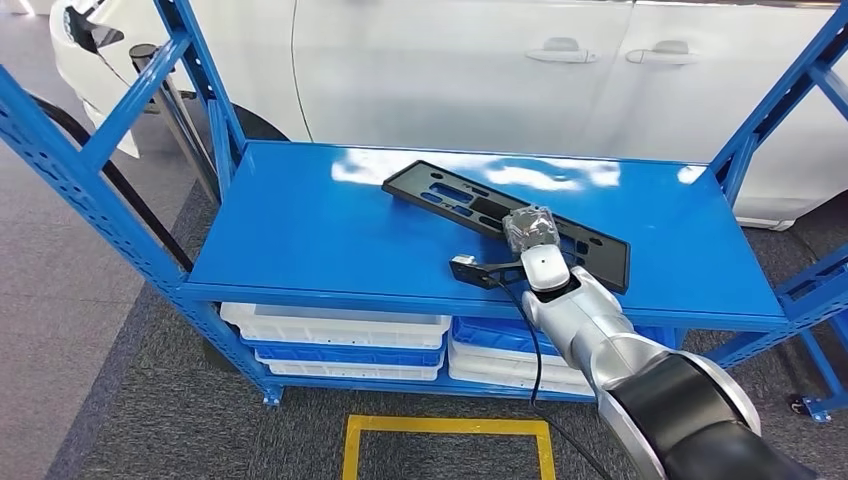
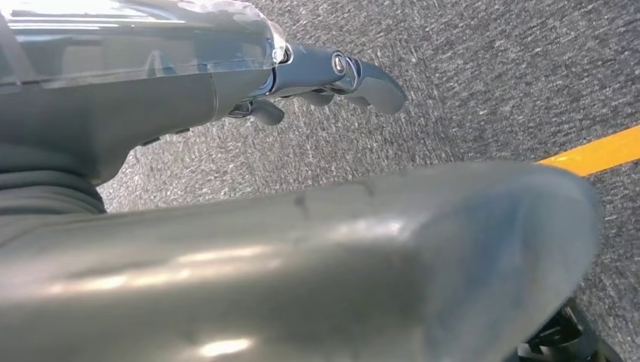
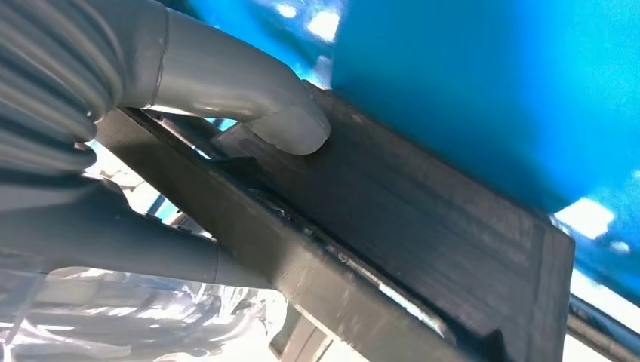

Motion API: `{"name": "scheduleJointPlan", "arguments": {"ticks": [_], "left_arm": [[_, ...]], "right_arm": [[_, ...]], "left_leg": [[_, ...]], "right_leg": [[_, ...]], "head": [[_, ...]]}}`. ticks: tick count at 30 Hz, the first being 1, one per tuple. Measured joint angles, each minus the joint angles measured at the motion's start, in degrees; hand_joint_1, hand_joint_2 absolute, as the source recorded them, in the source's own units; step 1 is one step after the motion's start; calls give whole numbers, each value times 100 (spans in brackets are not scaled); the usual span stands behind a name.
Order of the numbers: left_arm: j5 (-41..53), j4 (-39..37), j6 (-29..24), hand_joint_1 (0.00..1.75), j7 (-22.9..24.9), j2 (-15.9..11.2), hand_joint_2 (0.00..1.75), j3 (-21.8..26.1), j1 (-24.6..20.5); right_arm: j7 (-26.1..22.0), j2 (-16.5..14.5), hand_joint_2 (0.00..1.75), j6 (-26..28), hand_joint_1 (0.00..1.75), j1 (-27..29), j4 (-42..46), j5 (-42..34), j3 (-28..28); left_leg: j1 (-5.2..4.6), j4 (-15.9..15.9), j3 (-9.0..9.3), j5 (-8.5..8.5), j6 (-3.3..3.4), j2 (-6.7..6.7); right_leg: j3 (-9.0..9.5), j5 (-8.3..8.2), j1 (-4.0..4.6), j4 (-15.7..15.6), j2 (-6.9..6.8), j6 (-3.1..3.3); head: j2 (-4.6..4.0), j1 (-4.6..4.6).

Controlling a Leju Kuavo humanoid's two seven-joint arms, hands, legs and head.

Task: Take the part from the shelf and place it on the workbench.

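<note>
Black licence-plate frame [image 1: 500,210], lying on blue shelf [image 1: 300,230], is gripped at its near edge by right hand [image 1: 528,232]; lifting and transfer to workbench are judged outstanding.

Head view looks down on the shelf [image 1: 300,230]; right wrist view close against it

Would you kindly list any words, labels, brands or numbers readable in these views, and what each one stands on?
None: there is no readable text.
The black plastic part on the blue shelf is bare, as are the white car and the stacked bins.
</note>
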State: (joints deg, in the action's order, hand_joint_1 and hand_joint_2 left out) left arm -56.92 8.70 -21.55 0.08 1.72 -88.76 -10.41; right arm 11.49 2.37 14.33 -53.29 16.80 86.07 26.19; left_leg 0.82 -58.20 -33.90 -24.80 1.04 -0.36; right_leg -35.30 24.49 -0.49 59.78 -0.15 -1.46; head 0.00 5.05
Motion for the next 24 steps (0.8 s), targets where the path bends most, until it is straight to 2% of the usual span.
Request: {"name": "scheduleJointPlan", "arguments": {"ticks": [1, 3, 5, 6, 9, 10, 11, 12, 13, 15, 17, 19, 21, 24], "left_arm": [[-13, 0, 1, 0, -13, 1, 87, 0, 0], [-33, 0, 3, 0, -48, 1, 175, 0, 0], [-52, 0, -1, 0, -67, -4, 175, 0, 2], [-64, 0, -7, 0, -69, -6, 175, 0, 3], [-86, 0, -24, 0, -57, -11, 175, 0, 7], [-87, 0, -26, 0, -54, -12, 175, 0, 7], [-87, 0, -22, 0, -61, -13, 175, 0, 7], [-85, 0, -7, 0, -87, -13, 175, 0, 6], [-82, 0, 15, 0, -120, -14, 175, 0, 6], [-79, 0, 63, 0, -184, -16, 87, 0, 5], [-79, 0, 86, 0, -208, -17, 87, 0, 7], [-78, 0, 93, 0, -216, -16, 175, 0, 8], [-73, 0, 94, 0, -219, -15, 175, 0, 0], [-73, 0, 102, 0, -224, -14, 175, 0, 2]], "right_arm": [[-201, -7, 175, 87, 175, -5, 11, -183, -67], [-705, -25, 175, 280, 175, -7, 37, -607, -281], [-1201, -72, 175, 474, 175, -8, 90, -943, -523], [-1457, -111, 175, 588, 175, -7, 143, -1082, -624], [-2308, -272, 175, 982, 175, -8, 443, -1523, -876], [-2531, -317, 175, 1076, 175, -4, 572, -1654, -935], [-2714, -344, 175, 1124, 175, 9, 719, -1798, -974], [-2899, -359, 175, 1100, 175, 42, 943, -2009, -999], [-3063, -359, 175, 1021, 175, 90, 1227, -2260, -1015], [-3266, -350, 175, 792, 175, 194, 1861, -2739, -1026], [-3297, -338, 175, 640, 175, 268, 2338, -2947, -1028], [-3431, -314, 175, 416, 175, 359, 2714, -3256, -1032], [-3773, -256, 175, -190, 175, 497, 3135, -4193, -1061], [-4131, -111, 175, -1603, 175, 857, 4020, -6215, -1135]], "left_leg": [[-6, 0, -4, -3, -29, 0], [-10, 13, -7, 4, -94, 1], [-6, -89, -52, -80, -155, 1], [-5, -281, -138, -207, -179, 1], [1, -1342, -632, -713, -220, 4], [1, -1570, -745, -760, -225, 4], [1, -1582, -762, -690, -223, 4], [1, -1359, -671, -516, -210, 4], [0, -982, -508, -294, -189, 5], [-17, -277, -185, -9, -142, 3], [-40, -56, -90, 6, -104, 0], [-22, -15, -86, 20, -49, 1], [7, 32, -68, 47, 15, 4], [11, 46, -61, 46, 61, 4]], "right_leg": [[65, -25, 18, -153, 3, 27], [68, -18, 29, -191, 7, 83], [75, -46, 5, -229, -2, 155], [78, -62, -9, -250, -5, 191], [61, -70, 4, -254, 11, 249], [59, -68, 11, -250, 16, 254], [61, -62, 17, -242, 16, 252], [65, -51, 22, -230, 13, 246], [67, -36, 25, -214, 6, 235], [44, -5, 47, -171, -2, 201], [15, 1, 60, -154, -1, 159], [14, 11, 56, -155, 4, 107], [-79, 180, 45, 62, 12, 53], [-569, 687, 9, 1106, 18, -11]], "head": [[0, 1], [0, 1], [0, 1], [0, 1], [0, 2], [0, 2], [0, 2], [0, 2], [0, 2], [0, 2], [0, 1], [0, 1], [0, 1], [0, 0]]}}
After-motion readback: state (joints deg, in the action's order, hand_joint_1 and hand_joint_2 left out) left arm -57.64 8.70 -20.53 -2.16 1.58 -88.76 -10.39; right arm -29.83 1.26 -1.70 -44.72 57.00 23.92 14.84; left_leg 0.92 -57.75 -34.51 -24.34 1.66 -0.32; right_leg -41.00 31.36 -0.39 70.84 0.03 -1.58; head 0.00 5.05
